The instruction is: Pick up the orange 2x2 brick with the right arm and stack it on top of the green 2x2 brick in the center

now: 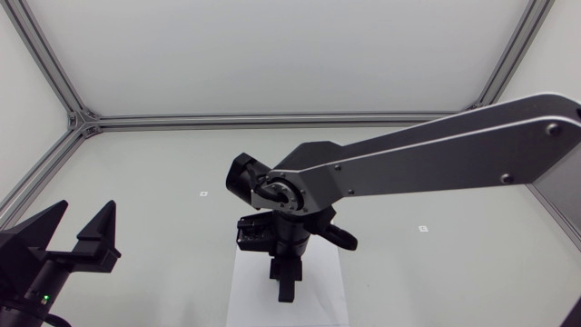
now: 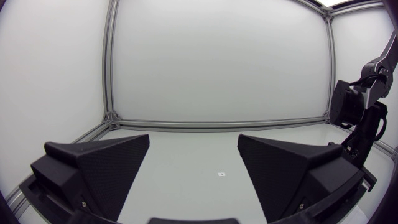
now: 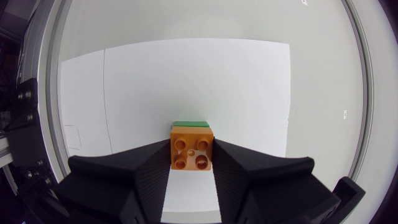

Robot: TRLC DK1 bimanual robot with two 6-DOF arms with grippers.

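Centrally, right hand (image 3: 191,153) clasps orange brick (image 3: 192,147) above green brick (image 3: 190,124) on white paper (image 3: 186,81); left hand (image 2: 193,155) spread wide.

Orange brick (image 3: 192,152): uniform orange, studs included. Green brick (image 3: 190,124): plain green on the strip that shows. Right gripper (image 3: 191,163): matte black. Left gripper (image 2: 193,139): matte black, with finely stippled inner finger faces. Right arm (image 1: 436,154): silver-grey links, black joints. Sheet (image 3: 186,81): white, with thin dark lines near one end. Table (image 1: 154,168): pale grey, unpatterned.
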